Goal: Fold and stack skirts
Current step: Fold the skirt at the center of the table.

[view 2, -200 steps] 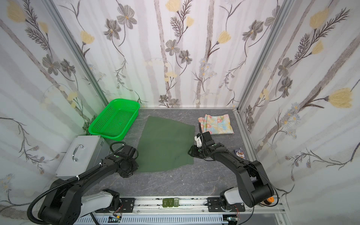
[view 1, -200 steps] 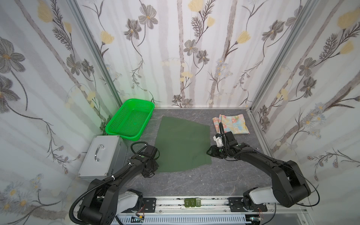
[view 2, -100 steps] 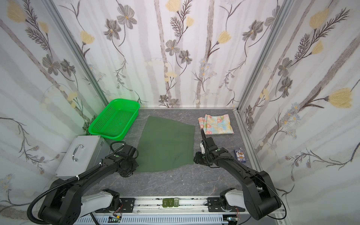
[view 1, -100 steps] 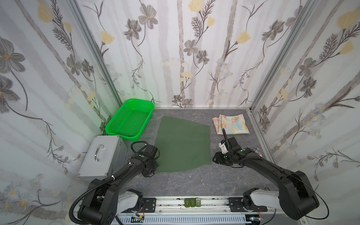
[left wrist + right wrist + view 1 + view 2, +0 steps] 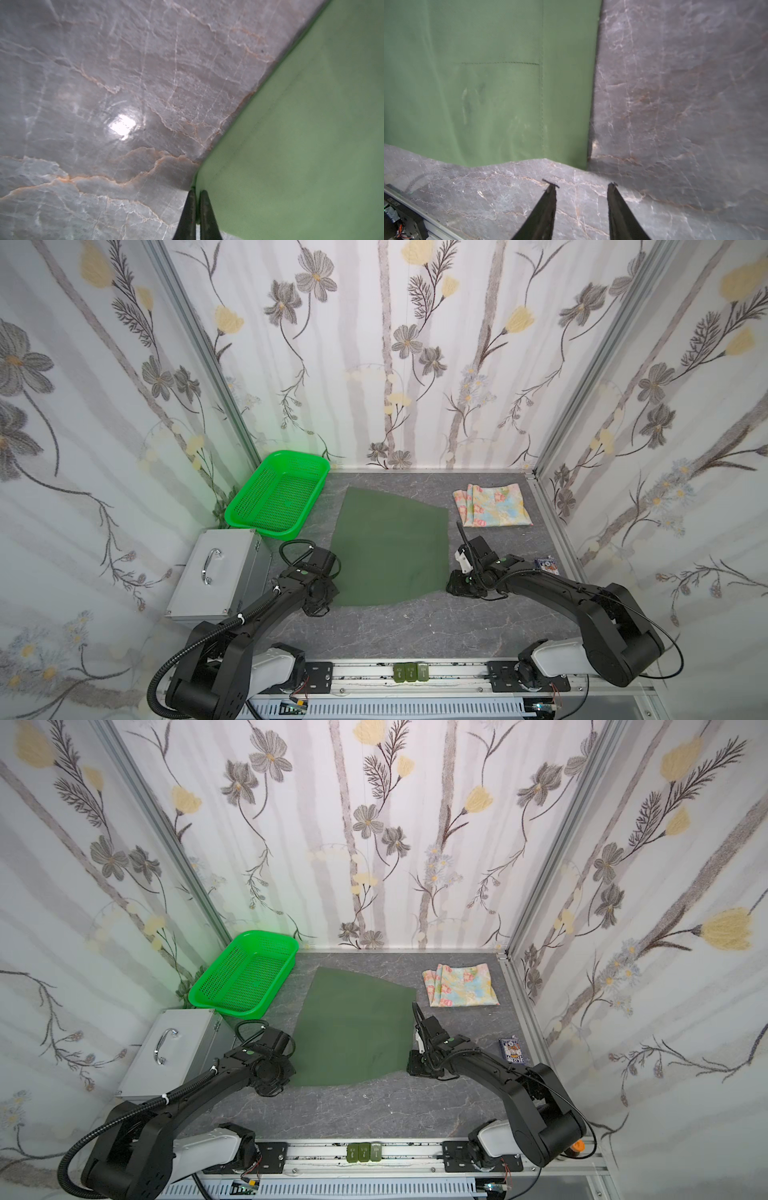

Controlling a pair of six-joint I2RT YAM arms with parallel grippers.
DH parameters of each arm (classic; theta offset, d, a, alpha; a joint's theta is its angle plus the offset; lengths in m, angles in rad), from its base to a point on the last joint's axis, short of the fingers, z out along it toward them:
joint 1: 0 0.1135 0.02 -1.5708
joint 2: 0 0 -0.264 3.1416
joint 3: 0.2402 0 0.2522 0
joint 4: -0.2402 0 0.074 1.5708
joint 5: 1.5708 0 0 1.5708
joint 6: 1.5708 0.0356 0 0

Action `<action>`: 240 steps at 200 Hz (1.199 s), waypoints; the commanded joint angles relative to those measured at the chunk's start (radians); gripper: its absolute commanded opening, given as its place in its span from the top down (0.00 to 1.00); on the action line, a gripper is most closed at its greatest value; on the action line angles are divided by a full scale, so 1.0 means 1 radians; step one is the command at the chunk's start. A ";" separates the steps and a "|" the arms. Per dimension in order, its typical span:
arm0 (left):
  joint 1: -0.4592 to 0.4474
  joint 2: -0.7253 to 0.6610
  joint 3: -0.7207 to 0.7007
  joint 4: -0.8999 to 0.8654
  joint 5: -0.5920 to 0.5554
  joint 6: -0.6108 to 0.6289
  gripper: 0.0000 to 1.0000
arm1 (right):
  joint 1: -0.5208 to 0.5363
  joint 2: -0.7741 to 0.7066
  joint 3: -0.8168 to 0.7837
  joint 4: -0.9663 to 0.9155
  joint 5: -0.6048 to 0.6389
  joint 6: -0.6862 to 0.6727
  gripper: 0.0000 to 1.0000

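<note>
The dark green skirt [image 5: 390, 547] [image 5: 353, 1027] lies spread flat mid-table. The pale floral skirt [image 5: 492, 510] [image 5: 459, 990] sits folded at the back right. My left gripper [image 5: 196, 193] is at the green skirt's [image 5: 301, 145] near left corner, shut with the cloth's edge pinched between its tips; in a top view the wrist [image 5: 320, 597] hides the fingers. My right gripper [image 5: 581, 186] stands open over bare table, just off the green skirt's [image 5: 477, 83] near right corner, with nothing between its fingers; in a top view it is low at that corner [image 5: 459, 589].
A bright green mesh basket [image 5: 276, 497] stands at the back left, with a silver case [image 5: 220, 572] in front of it. A small blue card box [image 5: 547, 564] lies by the right wall. The arm rail [image 5: 407, 672] runs along the front edge.
My left gripper has closed on the green skirt's near left corner. My right gripper has moved from the skirt's right edge toward the front, down to its near right corner.
</note>
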State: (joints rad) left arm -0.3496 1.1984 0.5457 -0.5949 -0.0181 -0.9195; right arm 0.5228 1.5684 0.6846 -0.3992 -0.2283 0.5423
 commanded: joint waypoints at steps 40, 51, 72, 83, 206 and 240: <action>0.003 0.006 0.000 0.020 -0.018 0.005 1.00 | 0.010 0.104 0.041 0.074 0.034 -0.002 0.60; 0.003 0.007 0.000 0.020 -0.019 0.007 1.00 | 0.015 0.118 0.041 0.072 0.049 -0.005 0.62; 0.004 0.010 0.000 0.023 -0.018 0.008 1.00 | 0.021 0.140 0.046 0.073 0.059 -0.008 0.68; 0.004 0.013 0.000 0.024 -0.016 0.011 1.00 | 0.029 0.149 0.054 0.063 0.069 -0.010 0.72; 0.008 -0.003 0.001 0.024 -0.009 0.015 1.00 | 0.058 0.101 0.018 -0.004 0.135 0.011 0.66; 0.008 -0.006 -0.001 0.027 -0.010 0.013 1.00 | 0.058 0.100 0.007 0.006 0.118 0.014 0.85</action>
State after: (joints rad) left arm -0.3431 1.1980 0.5438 -0.5762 -0.0181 -0.9119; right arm 0.5800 1.6638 0.7048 -0.3058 -0.1238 0.5419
